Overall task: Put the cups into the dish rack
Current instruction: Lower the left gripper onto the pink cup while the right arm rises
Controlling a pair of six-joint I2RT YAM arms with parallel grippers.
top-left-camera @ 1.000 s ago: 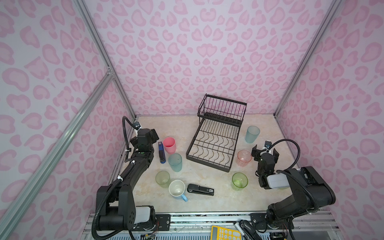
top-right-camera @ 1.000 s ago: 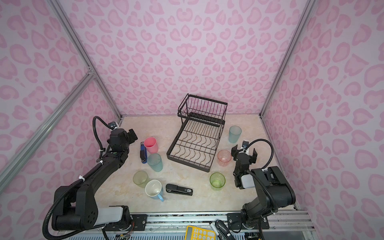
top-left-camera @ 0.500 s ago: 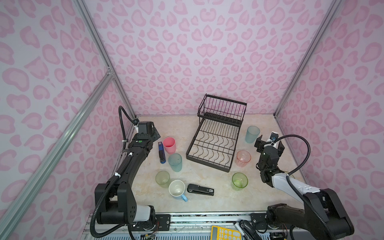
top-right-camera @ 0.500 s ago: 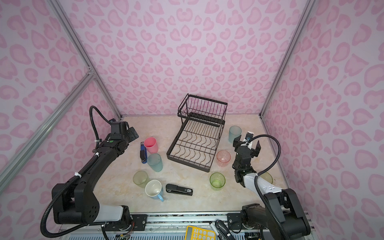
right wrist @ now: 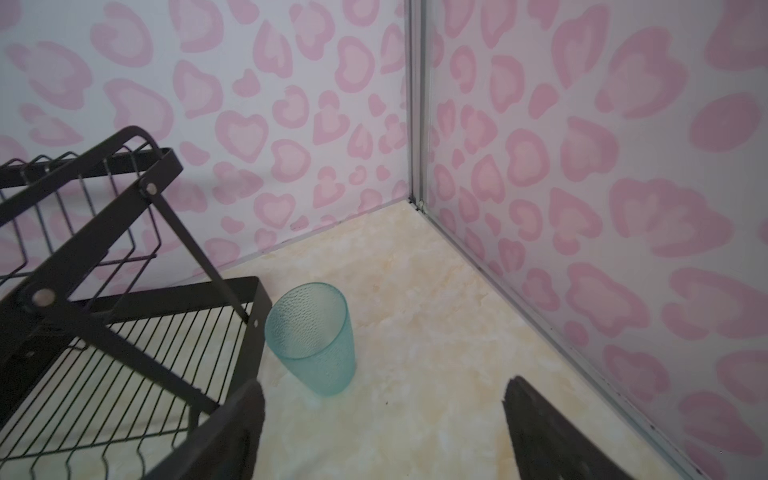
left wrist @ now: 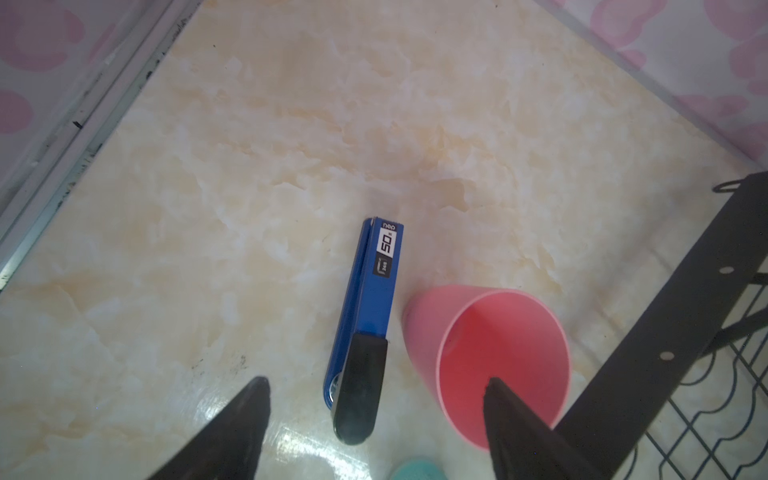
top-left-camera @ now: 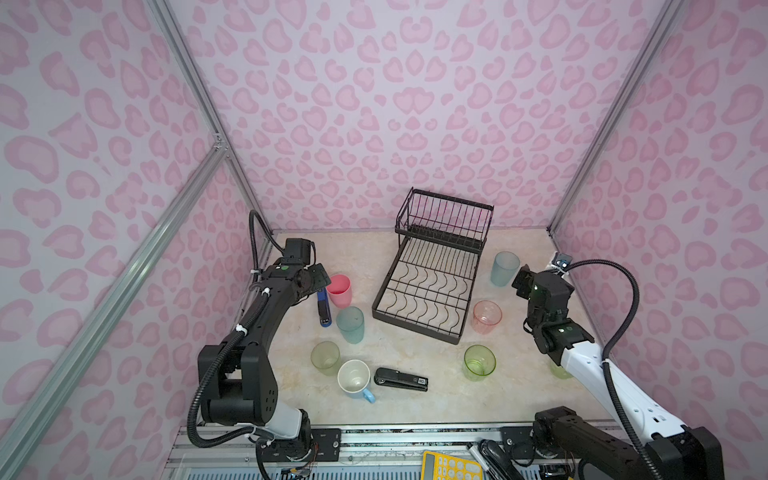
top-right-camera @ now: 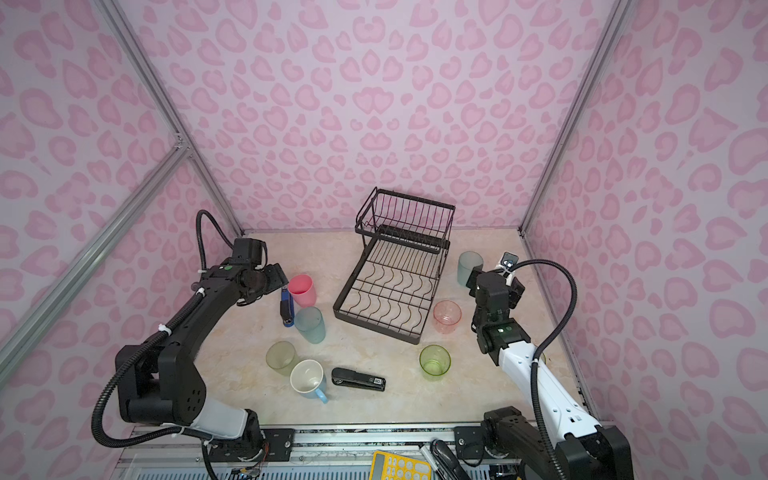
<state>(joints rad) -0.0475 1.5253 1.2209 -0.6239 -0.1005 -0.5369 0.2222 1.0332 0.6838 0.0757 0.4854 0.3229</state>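
- In both top views the dish rack (top-left-camera: pixel 415 326) sits mid-width towards the far edge of the tabletop. Its long axis runs from that edge towards the near-left corner, and both tiers look empty.
- The cups I can see all stand upright outside it, mouths up. The pink cup (top-left-camera: pixel 339 290) is off the rack's left side and the blue-grey cup (top-left-camera: pixel 504 268) is off its right side, near the far right corner.
- In a top view the left gripper (top-right-camera: pixel 280 276) hangs just beside the pink cup and the right gripper (top-right-camera: pixel 471 278) just beside the blue-grey cup.
- Left wrist view: the left gripper (left wrist: pixel 376 380) is spread wide and holds nothing. One fingertip (left wrist: pixel 498 388) shows over the pink cup's (left wrist: pixel 498 353) mouth; I cannot tell if it touches.
- The blue stapler (left wrist: pixel 370 299) lies flat just beside the cup, so I judge a careless close could catch it.
- Right wrist view: the right gripper (right wrist: pixel 384 382) is also wide apart and empty. The blue-grey cup (right wrist: pixel 311 336) stands ahead of it, right by the rack's end bar (right wrist: pixel 187 291).
- Both cups look like thin plastic, which I judge to be light, fairly stiff, smooth and tapered, so likely to slip. I would pinch the wall just below the rim, or take the rim with one finger inside.
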